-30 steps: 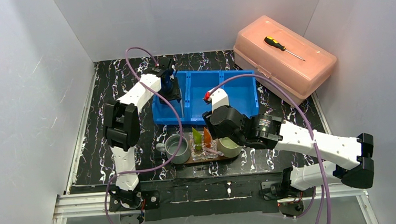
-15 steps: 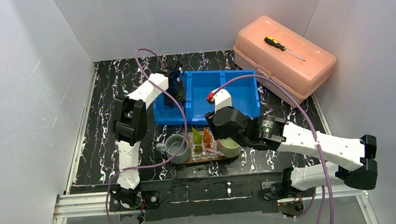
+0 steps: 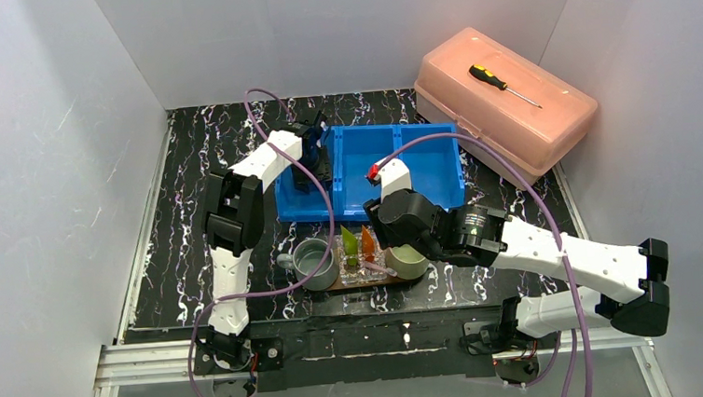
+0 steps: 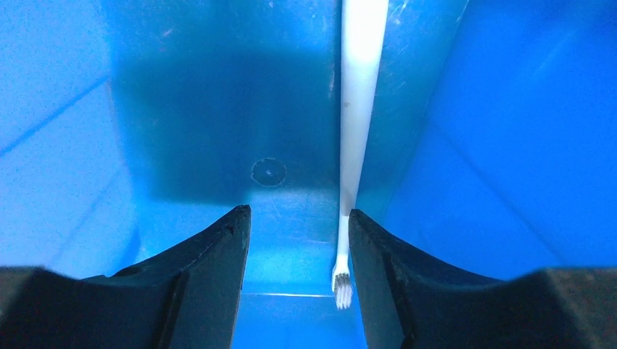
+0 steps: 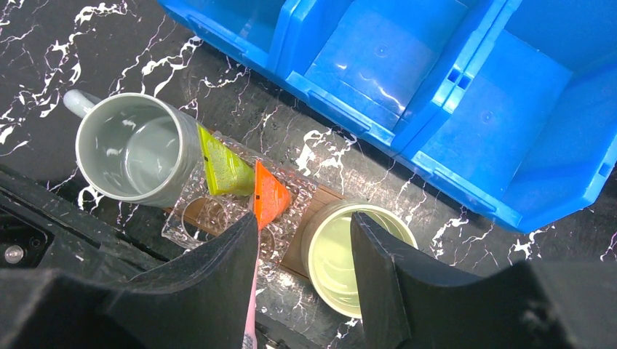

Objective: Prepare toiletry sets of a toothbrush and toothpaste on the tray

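Observation:
A white toothbrush [image 4: 356,109] lies in the left compartment of the blue bin [image 3: 421,170], bristles toward the camera. My left gripper [image 4: 298,218] is open down inside that compartment, its right finger next to the brush head. The brown tray [image 3: 365,283] holds the grey mug [image 3: 313,262], the pale green mug [image 3: 406,262] and a clear holder [image 5: 196,214] with the green tube [image 5: 222,171] and orange tube [image 5: 269,196]. My right gripper [image 5: 302,225] hangs open above the tray, over the holder and pale green mug [image 5: 349,254]. A pinkish toothbrush [image 5: 252,305] runs along its left finger's inner edge.
A pink plastic box [image 3: 509,103] with a screwdriver [image 3: 503,83] on its lid stands at the back right. White walls enclose the black marbled table [image 3: 198,191]. The bin's middle and right compartments [image 5: 436,94] show nothing inside.
My left gripper has shifted right and down into the bin's left compartment. The right arm has barely moved.

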Motion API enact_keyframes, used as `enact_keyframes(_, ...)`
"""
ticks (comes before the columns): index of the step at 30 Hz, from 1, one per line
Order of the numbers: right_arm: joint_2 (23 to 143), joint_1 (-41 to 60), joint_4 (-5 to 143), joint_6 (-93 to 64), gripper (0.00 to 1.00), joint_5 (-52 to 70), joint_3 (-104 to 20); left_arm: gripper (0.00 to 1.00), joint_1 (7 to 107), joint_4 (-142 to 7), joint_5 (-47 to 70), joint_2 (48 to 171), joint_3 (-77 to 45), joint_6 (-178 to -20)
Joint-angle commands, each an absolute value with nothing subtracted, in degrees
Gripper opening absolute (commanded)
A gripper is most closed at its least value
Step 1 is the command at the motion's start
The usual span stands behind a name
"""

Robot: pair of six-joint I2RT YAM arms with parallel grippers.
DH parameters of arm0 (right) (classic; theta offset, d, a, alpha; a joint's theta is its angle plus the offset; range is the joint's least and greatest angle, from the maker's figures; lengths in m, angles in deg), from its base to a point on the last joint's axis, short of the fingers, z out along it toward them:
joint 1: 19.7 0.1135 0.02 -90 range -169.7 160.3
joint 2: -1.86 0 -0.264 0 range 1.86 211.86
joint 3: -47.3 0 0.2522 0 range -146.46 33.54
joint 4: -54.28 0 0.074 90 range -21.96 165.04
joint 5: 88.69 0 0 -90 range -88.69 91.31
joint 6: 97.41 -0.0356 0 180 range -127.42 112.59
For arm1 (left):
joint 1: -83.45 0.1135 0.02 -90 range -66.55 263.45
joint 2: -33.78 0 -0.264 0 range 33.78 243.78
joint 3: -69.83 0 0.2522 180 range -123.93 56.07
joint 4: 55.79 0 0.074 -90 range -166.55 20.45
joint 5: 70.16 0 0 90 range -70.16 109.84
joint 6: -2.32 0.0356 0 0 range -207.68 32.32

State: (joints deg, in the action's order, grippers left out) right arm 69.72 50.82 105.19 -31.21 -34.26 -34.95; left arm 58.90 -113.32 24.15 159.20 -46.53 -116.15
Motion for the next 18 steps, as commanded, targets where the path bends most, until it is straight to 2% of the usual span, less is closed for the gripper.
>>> enact_keyframes(1, 69.2, 50.6, 102.9, -31.4, 0.58, -34.0, -35.1, 0.52, 58.1, -112.5, 20.8, 158.4, -47.5, -117.7)
enact_keyframes(12, 69.2, 50.6, 102.9, -31.6, 0.58, -33.7, -34.9, 0.52, 58.1, -112.2, 20.5, 159.5, -46.8, -118.7)
enact_keyframes(18, 69.6, 50.6, 102.7, -31.5, 0.58, -33.3, -34.9, 0.58, 58.1, -113.0, 22.2, 160.4, -46.6, -118.6)
